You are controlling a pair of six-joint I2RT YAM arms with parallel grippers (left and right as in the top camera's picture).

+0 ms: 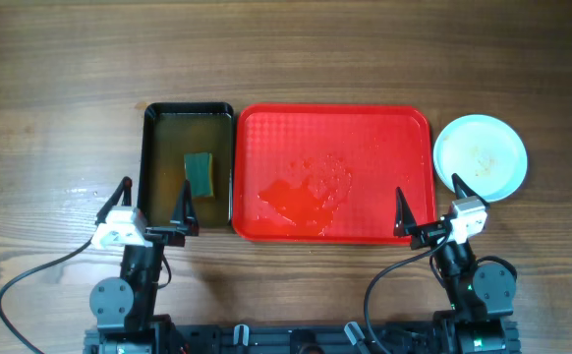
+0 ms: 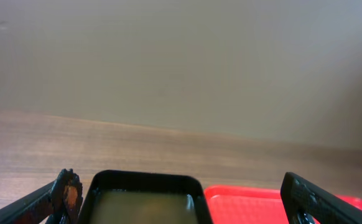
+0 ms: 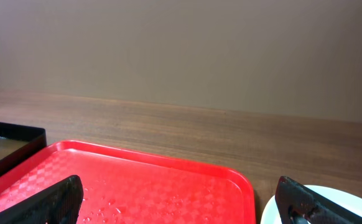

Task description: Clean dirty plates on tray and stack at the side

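- Plates [image 1: 481, 155]: seen from overhead as one round, pale blue-white disc with a faint smear at its centre; how many lie stacked cannot be told; they rest on the table [image 1: 50, 98] just ahead and to the right of the right gripper [image 1: 428, 187], outside the tray [image 1: 335, 123]
- Right gripper: jaws spread wide, nothing between them; its right finger overlaps the near rim of the plates, its left finger overlaps the near right corner of the tray; contact with either cannot be told
- Tray: red, rectangular, no plate on it; it extends ahead and to the left of the right gripper, and ahead and to the right of the left gripper [image 1: 156, 187]; a wet film and droplets [image 1: 306, 187] cover its middle
- Left gripper: jaws spread wide, grasping nothing; its right finger lies over the near end of the black tray [image 1: 188, 107], its left finger over bare table just outside that tray
- Black tray: filled with brownish water [image 1: 183, 133], directly ahead of the left gripper, touching or just beside the red tray's left edge
- Green sponge [image 1: 200, 174]: in the water, just ahead of the left gripper's right finger
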